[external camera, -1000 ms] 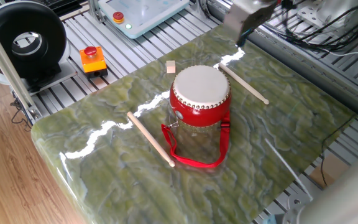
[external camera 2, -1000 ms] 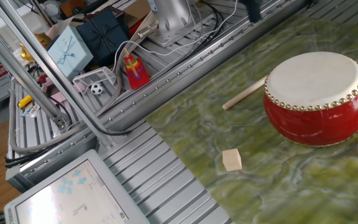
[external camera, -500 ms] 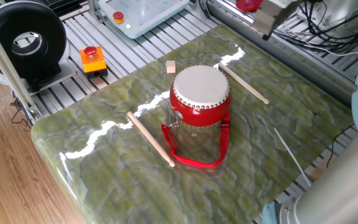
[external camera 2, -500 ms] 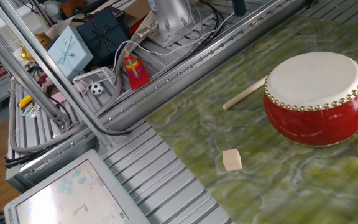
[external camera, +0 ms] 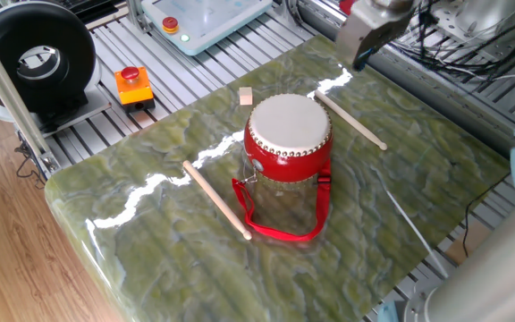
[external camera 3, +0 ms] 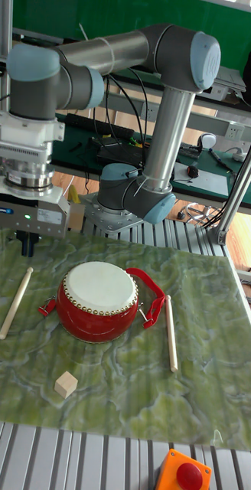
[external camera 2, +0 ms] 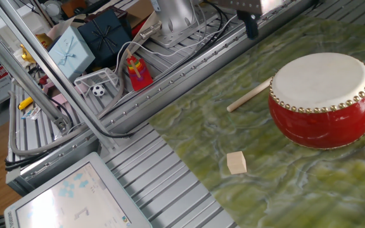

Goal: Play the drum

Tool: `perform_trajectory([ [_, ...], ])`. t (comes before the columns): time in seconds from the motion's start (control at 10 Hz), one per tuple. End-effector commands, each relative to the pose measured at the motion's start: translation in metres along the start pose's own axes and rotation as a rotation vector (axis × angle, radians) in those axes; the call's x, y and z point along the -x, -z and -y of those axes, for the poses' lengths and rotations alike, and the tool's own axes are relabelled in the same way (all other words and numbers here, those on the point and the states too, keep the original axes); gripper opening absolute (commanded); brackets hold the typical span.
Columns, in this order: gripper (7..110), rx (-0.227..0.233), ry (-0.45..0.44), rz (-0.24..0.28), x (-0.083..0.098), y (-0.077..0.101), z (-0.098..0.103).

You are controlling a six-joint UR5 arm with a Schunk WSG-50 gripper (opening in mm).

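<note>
The drum [external camera: 287, 134] stands upright mid-table: red body, off-white head, studs around the rim, its red strap [external camera: 283, 231] lying in front. It also shows as the drum [external camera 2: 325, 98] and the drum [external camera 3: 99, 300]. My gripper [external camera: 361, 55] hangs above the table's far edge, beyond the drum and apart from it. The gripper [external camera 3: 27, 244] is above the far end of a wooden stick [external camera 3: 15, 302]. The gripper [external camera 2: 251, 27] shows one narrow dark tip, shut on nothing.
A second stick [external camera: 217, 199] lies on the drum's other side. A small wooden cube [external camera: 246, 96] sits near the table edge. An orange box with a red button [external camera: 133, 85] and a white tablet [external camera 2: 75, 196] lie off the mat. Cables run behind the rail.
The gripper swung up and away half a second ago, then came back down toward the table's far edge. Drum, sticks and cube have not moved.
</note>
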State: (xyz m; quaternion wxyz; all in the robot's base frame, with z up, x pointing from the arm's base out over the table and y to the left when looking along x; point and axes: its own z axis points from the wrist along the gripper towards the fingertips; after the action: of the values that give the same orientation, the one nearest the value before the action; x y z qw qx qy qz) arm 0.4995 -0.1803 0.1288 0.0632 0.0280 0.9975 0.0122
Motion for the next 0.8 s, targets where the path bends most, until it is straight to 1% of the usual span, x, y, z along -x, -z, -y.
perform_trajectory([
  [0.0, 7, 0.004, -0.013, 0.014, -0.002, -0.012, -0.013],
  [0.1, 7, -0.059, 0.037, -0.022, -0.011, -0.011, 0.003],
  [0.2, 7, -0.099, 0.077, -0.043, -0.015, -0.010, 0.013],
  [0.3, 7, -0.091, 0.098, -0.044, -0.016, -0.010, 0.012],
  [0.4, 7, -0.032, 0.086, -0.023, -0.011, -0.012, -0.003],
  [0.5, 7, 0.028, 0.052, 0.007, -0.004, -0.012, -0.019],
  [0.6, 7, 0.025, 0.043, 0.018, -0.001, -0.012, -0.018],
  [0.7, 7, 0.008, 0.042, 0.017, -0.002, -0.012, -0.014],
])
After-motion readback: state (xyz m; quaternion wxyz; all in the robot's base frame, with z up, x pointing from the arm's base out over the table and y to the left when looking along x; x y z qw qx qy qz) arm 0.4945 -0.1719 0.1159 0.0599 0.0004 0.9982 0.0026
